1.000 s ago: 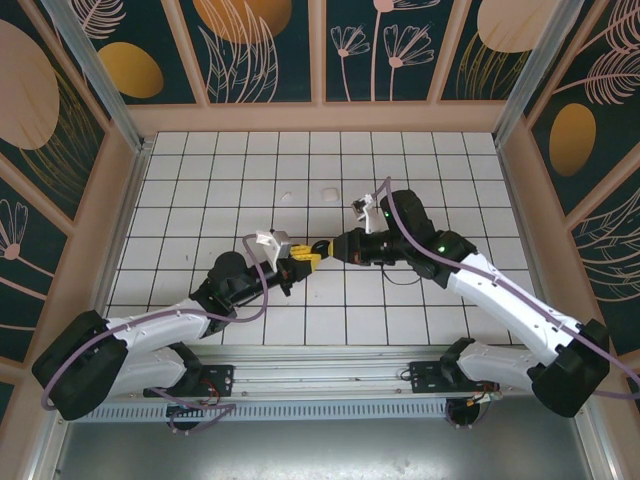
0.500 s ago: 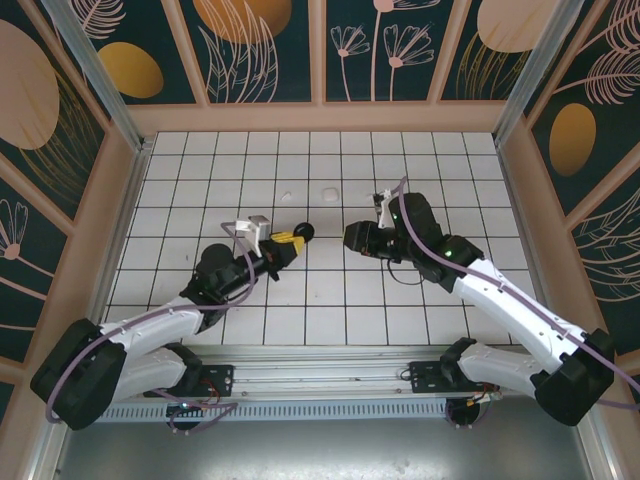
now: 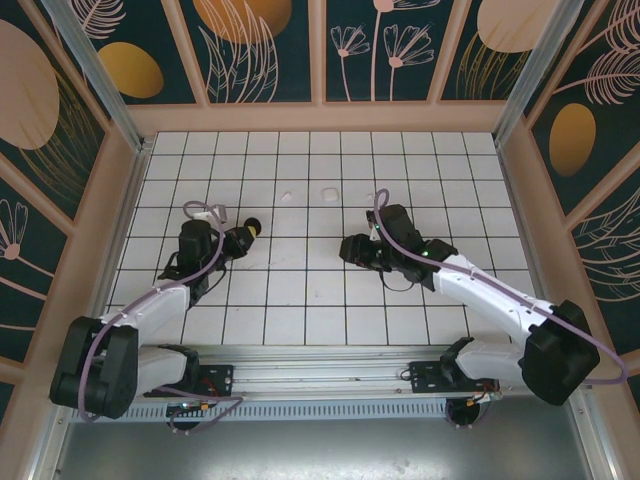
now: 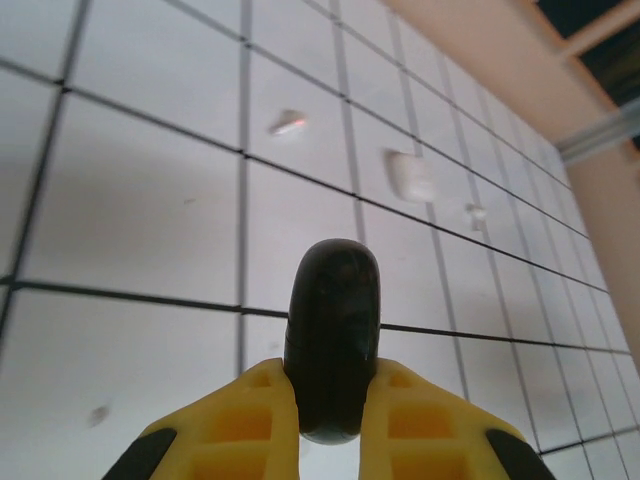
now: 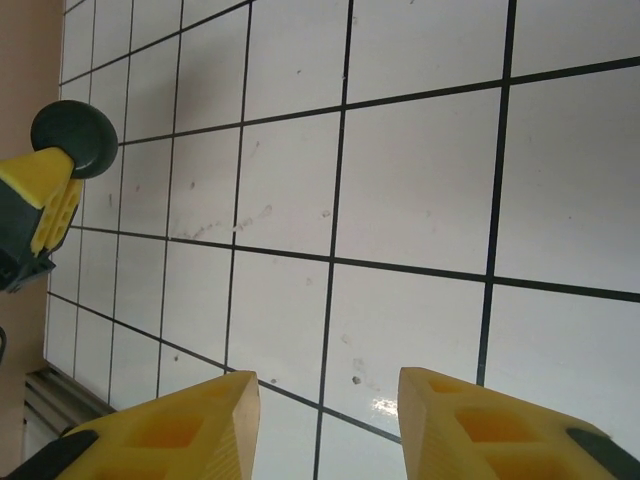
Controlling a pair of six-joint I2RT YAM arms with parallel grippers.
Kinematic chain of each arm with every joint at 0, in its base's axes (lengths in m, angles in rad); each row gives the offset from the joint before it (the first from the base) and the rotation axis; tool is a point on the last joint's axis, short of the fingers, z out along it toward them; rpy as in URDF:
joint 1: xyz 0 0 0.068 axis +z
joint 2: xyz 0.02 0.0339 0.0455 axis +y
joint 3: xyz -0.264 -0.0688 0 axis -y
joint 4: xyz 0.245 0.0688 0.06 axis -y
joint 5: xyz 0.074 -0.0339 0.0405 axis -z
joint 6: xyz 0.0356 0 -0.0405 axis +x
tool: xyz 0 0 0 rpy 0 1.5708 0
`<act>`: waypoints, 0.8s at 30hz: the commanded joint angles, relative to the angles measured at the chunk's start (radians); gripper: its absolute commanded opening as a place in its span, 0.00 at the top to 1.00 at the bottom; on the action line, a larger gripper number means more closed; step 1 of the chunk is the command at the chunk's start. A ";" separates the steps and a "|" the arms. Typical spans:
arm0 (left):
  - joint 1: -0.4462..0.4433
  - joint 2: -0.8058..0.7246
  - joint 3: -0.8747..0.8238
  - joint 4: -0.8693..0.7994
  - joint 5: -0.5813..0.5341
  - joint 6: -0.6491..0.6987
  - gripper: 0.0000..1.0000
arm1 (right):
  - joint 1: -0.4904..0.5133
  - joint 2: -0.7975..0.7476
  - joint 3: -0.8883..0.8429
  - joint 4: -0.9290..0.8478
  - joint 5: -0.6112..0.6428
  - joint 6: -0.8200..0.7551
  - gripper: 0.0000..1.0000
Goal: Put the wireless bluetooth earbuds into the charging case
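Black charging case (image 4: 332,340): pinched edge-on in the shut left tool (image 4: 330,385), rounded end forward, apparently lifted off the tiled bench (image 4: 130,200), likely so earbuds can be brought to it.
Left arm: stretched low along the left of the tiles, wrist turned toward the centre.
Right tool (image 5: 325,385): yellow fingers (image 5: 200,425) parted, nothing between them, hanging over bare tiles and facing the case across a gap.
Right arm: elbow folded, forearm reaching left toward mid-bench.
White earbud (image 4: 288,123): lying loose farther back, well apart from the case, not yet stowed.
White lump (image 4: 410,178): beside it, too blurred to name; a smaller white speck (image 4: 477,211) nearby.
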 commanded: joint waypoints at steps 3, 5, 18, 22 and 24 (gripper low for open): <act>0.077 0.067 0.059 -0.126 0.080 -0.043 1.00 | -0.005 0.050 0.026 0.027 0.038 -0.069 0.56; 0.106 0.093 0.067 -0.134 0.102 -0.056 1.00 | -0.005 0.076 0.040 0.025 0.033 -0.081 0.55; 0.305 0.091 0.020 -0.129 0.129 -0.123 1.00 | -0.006 0.183 0.100 0.016 0.006 -0.126 0.53; 0.343 0.139 0.021 -0.119 0.162 -0.107 1.00 | -0.009 0.191 0.110 0.002 0.014 -0.127 0.52; 0.346 0.171 0.025 -0.110 0.180 -0.102 1.00 | -0.011 0.193 0.114 0.003 0.020 -0.123 0.52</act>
